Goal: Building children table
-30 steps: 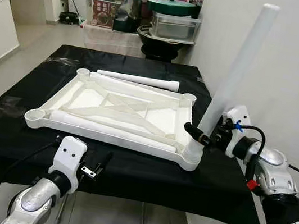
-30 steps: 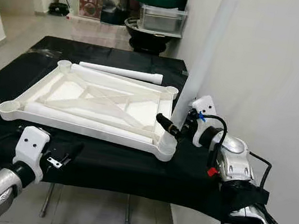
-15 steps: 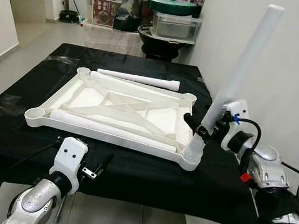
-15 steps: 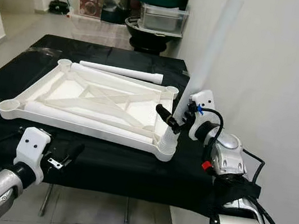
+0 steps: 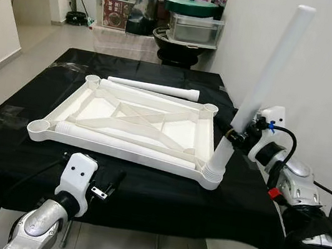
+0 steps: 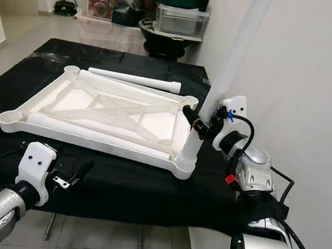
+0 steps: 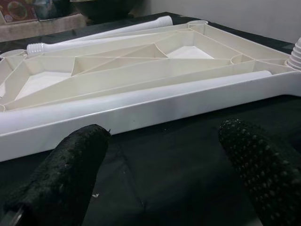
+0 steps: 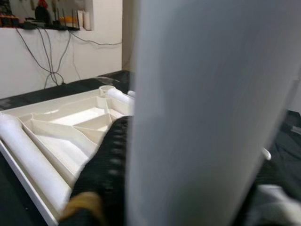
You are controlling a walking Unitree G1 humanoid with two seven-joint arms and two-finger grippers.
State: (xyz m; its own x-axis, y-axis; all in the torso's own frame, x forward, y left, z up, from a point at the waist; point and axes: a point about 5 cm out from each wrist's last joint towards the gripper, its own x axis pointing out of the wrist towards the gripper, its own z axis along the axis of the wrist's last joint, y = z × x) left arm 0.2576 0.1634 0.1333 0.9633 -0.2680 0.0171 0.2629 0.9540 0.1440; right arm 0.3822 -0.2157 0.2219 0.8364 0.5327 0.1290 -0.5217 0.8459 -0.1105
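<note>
Right tool (image 5: 235, 135) is clamped low on the leg (image 5: 260, 95), seated tilted in the near-right socket of the top (image 5: 147, 125) on the bench (image 5: 18, 139); prob. light, stiff, slick plastic, so grip low w/ firm squeeze.

Right tool (image 5: 235, 135) around upright leg (image 5: 260, 92)

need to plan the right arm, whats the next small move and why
Probably twist the long white plastic leg tube further into the near right corner socket of the upturned white tabletop: the right claw grips it low, and it leans with threads showing.
</note>
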